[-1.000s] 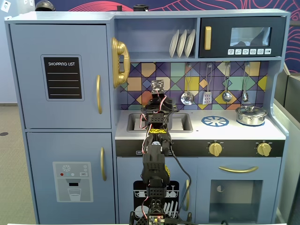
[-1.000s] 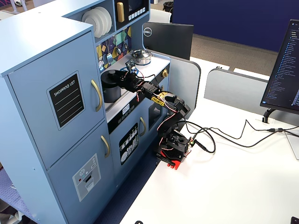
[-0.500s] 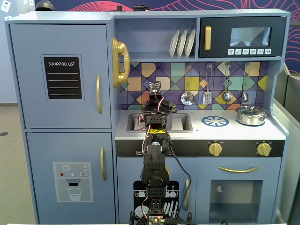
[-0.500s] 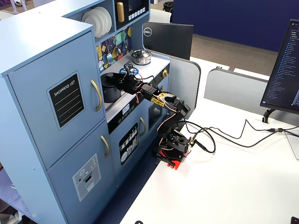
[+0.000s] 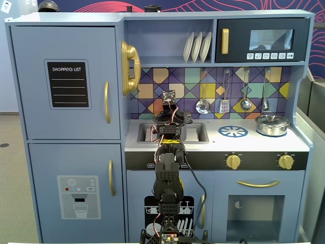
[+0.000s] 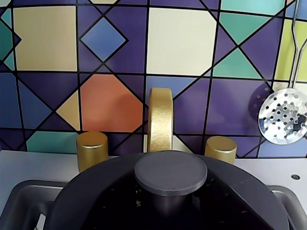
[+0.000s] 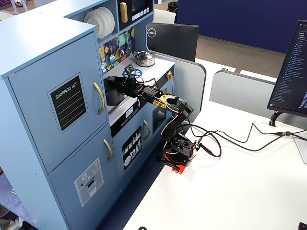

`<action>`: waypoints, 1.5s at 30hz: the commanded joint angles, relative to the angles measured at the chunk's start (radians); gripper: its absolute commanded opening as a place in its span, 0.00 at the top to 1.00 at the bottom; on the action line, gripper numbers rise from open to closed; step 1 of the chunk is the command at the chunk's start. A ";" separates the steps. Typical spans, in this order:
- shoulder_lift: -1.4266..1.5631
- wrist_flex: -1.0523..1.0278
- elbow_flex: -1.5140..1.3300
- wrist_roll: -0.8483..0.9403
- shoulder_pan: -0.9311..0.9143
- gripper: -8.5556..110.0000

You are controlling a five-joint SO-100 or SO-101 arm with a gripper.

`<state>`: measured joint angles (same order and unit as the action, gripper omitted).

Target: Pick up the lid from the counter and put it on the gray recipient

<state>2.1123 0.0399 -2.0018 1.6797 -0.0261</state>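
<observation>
The lid (image 6: 240, 191) is a dark gray matte disc that fills the bottom of the wrist view, its round knob (image 6: 170, 172) in the middle. My gripper (image 6: 168, 207) sits dark against the lid, close round the knob's stem, and looks shut on it. In a fixed view the gray pot (image 7: 113, 93) stands in the sink, with my gripper (image 7: 124, 82) at its top edge. In the front fixed view my arm (image 5: 167, 173) hides the pot and lid, and my gripper (image 5: 170, 121) is over the sink (image 5: 198, 133).
A gold faucet (image 6: 160, 120) and two gold taps (image 6: 91, 149) stand right behind the lid, before the tiled wall. A slotted spoon (image 6: 283, 115) hangs at the right. The shiny silver pot (image 5: 272, 124) sits on the right burner. The sink rim (image 6: 19, 201) shows at lower left.
</observation>
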 commanded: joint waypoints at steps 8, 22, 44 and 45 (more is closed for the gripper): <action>0.002 0.057 0.044 -0.008 0.014 0.93; 0.072 0.026 -0.074 0.002 0.008 0.86; 0.761 -1.356 0.080 0.014 0.025 0.93; 0.795 -1.370 0.026 -0.021 0.018 0.93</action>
<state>2.7903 -1.1842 -1.9251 1.6613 0.0123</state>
